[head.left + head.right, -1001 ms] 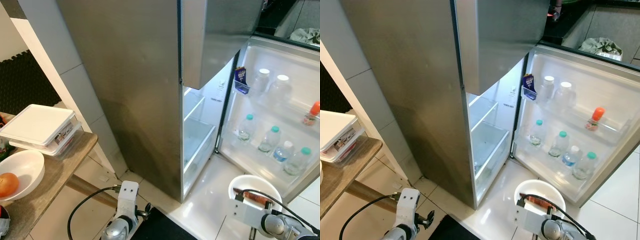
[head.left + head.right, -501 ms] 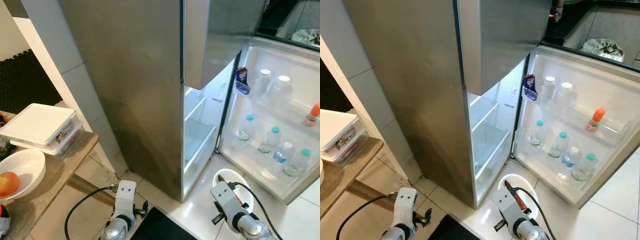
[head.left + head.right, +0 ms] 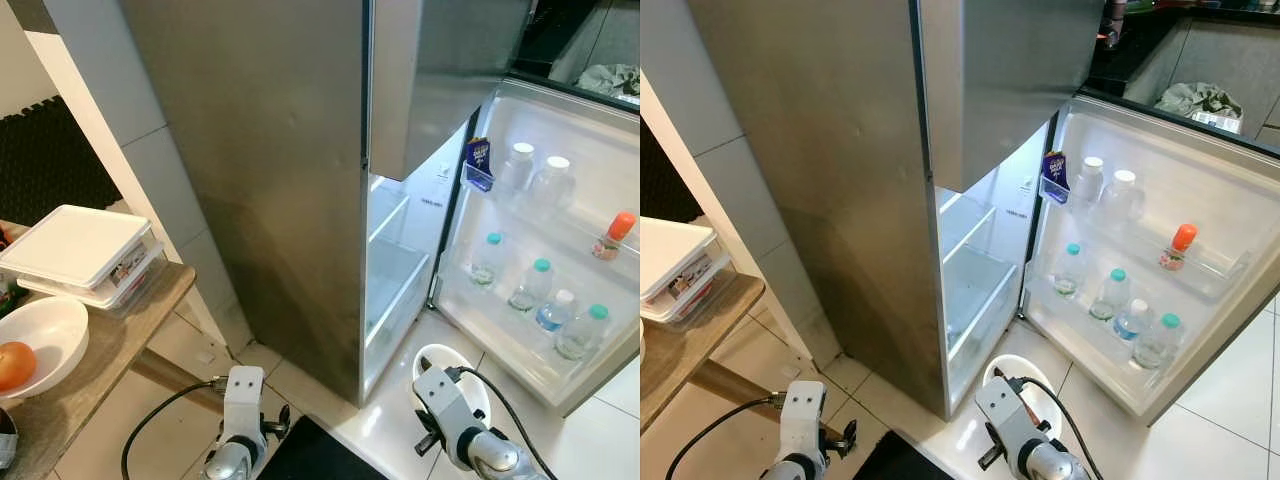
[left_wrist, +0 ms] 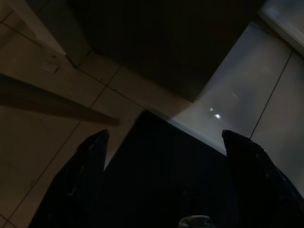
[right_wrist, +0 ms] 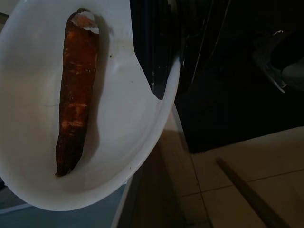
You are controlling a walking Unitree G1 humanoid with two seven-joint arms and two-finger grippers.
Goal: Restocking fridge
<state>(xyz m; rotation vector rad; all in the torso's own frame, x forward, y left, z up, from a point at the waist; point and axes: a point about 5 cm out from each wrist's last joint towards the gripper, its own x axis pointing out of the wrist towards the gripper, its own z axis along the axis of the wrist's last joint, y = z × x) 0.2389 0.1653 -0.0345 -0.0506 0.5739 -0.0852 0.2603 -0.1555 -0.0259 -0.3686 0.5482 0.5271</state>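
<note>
My right gripper (image 3: pixel 452 386) is shut on a white bowl (image 3: pixel 440 352), held low over the white floor in front of the open fridge. An orange-brown carrot (image 5: pixel 76 90) lies lengthwise in the bowl (image 5: pixel 123 123). The fridge's lower compartment (image 3: pixel 395 270) is lit, with bare glass shelves and a drawer. Its open door (image 3: pixel 600 180) swings out to the right and carries several water bottles (image 3: pixel 530 285) on its racks. My left gripper (image 4: pixel 165 137) hangs open near the floor with nothing between its fingers.
A wooden table (image 3: pixel 110 340) at the left bears stacked white-lidded containers (image 3: pixel 80 255) and a second white bowl (image 3: pixel 50 335) holding an orange fruit (image 3: pixel 12 365). A red-capped bottle (image 3: pixel 612 232) and a blue carton (image 3: pixel 478 155) stand in the door. A dark mat (image 4: pixel 161 180) lies below me.
My right gripper has carried the bowl from the far right to the left, toward the fridge opening, and turned it. The left arm has barely moved. The camera has shifted slightly.
</note>
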